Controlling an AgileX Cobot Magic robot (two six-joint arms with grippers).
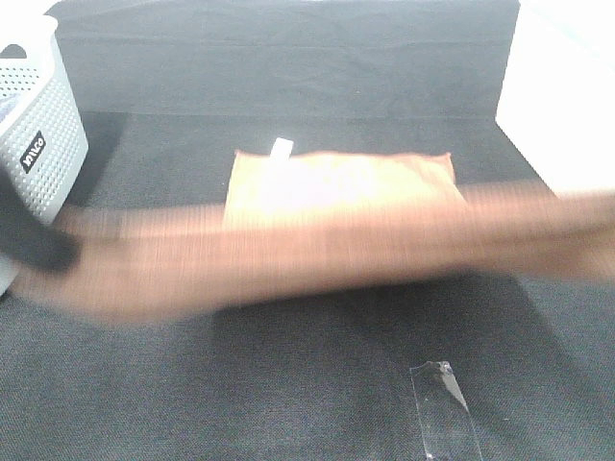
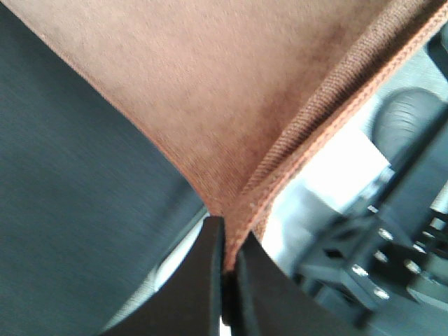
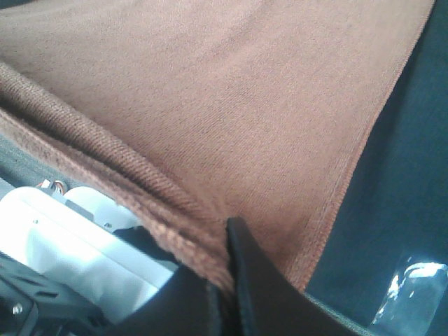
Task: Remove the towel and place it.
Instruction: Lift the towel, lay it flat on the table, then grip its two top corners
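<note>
**Inspector:** Left gripper (image 2: pixel 227 245)?

**Assessor:** Clamped on a stitched corner of the towel (image 2: pixel 210 91). The cloth fans taut away from the jaws.

**Inspector:** Right gripper (image 3: pixel 222 273)?

**Assessor:** Pinching the hemmed edge at the opposite end.

**Inspector:** Lie of the towel?

**Assessor:** Strung between both grippers, with its long axis left to right, held above the black table cloth (image 1: pixel 288 384). It is blurred. I cannot tell whether the paler tagged piece (image 1: pixel 341 187) beneath belongs to it.

**Inspector:** Which arm leads?

**Assessor:** Each holds one end, so neither is nearer. The white basket (image 1: pixel 38 125) stands at the left end. If that is the destination, I judge the left arm leads.
</note>
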